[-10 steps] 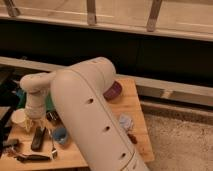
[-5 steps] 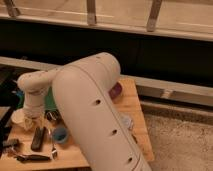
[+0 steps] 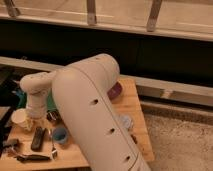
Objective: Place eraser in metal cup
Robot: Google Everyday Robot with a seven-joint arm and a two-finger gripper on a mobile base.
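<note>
Over the last second little has shifted: the arm's big white link has swung slightly more upright across the middle of the frame, while the gripper [image 3: 39, 114] stays at the left, hanging over the wooden table [image 3: 131, 107] just above the eraser [image 3: 37, 138]. The eraser lies flat at lower left, unmoved; the gripper is part open. What we take for the metal cup [image 3: 52, 117] sits just right of the gripper, above the blue cup [image 3: 60, 135]. We judge the pick is yet to come
</note>
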